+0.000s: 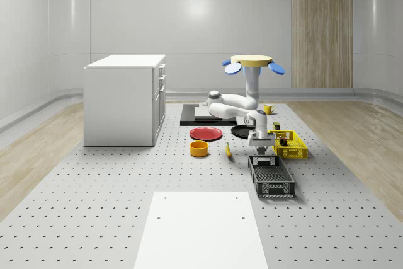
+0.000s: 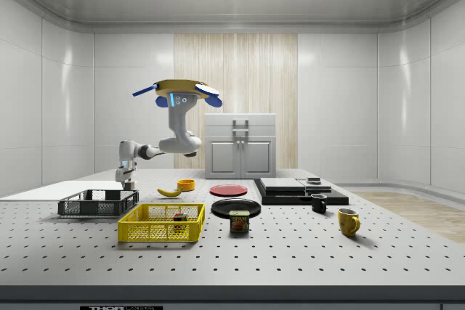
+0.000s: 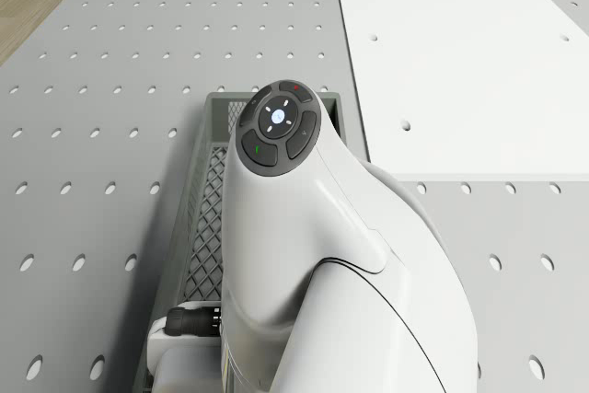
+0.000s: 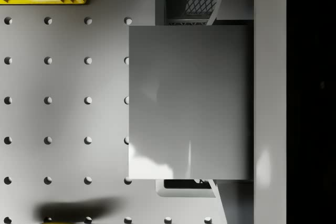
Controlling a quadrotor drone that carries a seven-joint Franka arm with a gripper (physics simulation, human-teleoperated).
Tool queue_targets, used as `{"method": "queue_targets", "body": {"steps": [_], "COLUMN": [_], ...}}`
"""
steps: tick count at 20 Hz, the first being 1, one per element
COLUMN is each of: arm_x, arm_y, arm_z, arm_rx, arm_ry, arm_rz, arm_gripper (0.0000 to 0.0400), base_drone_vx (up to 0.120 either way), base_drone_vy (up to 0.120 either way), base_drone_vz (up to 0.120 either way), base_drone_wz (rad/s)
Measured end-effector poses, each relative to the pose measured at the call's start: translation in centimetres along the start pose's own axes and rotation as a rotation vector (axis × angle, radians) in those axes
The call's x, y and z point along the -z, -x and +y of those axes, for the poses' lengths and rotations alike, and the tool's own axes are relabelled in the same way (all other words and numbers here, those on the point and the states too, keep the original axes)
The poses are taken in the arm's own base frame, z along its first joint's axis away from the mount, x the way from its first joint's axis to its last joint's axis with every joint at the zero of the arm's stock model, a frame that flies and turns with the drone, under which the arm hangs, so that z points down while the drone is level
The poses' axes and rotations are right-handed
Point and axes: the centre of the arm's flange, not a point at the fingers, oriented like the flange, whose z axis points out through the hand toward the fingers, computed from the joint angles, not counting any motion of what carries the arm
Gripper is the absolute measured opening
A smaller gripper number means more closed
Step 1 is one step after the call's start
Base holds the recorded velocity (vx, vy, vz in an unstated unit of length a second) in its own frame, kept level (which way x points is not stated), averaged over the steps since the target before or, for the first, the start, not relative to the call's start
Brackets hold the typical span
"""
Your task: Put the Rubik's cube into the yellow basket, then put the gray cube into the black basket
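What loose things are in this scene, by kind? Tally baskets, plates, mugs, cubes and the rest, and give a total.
Baskets: 2 (yellow basket, black basket)
Plates: 2 (red plate, black plate)
Mugs: 2 (black mug, yellow mug)
Cubes: 2 (Rubik's cube, gray cube)
Bowl: 1
Banana: 1
Can: 1
Total: 11

Perforated table [image 1: 94, 181] (baskets [image 1: 272, 179], dishes [image 1: 206, 133]).
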Motion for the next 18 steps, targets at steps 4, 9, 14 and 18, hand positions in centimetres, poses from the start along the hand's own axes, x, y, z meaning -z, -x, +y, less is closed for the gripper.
{"method": "queue_targets", "body": {"steps": [4,9,14,18], "arm_x": [0.0,0.0,-0.7,-2.2], "arm_y": [0.0,0.0,0.0,0.0], "arm_z": [0.0,0.0,0.0,0.0], "arm_rx": [0.000,0.000,0.000,0.000], "arm_ry": [0.000,0.000,0.000,0.000], "arm_rz": [0.000,0.000,0.000,0.000], "arm_gripper": [0.0250,0.0250,0.0250,0.0250], "base_drone_vx": [0.120,0.120,0.024,0.000], "base_drone_vy": [0.000,0.000,0.000,0.000], "base_drone_vz": [0.000,0.000,0.000,0.000], "base_drone_wz": [0.000,0.000,0.000,0.000]}}
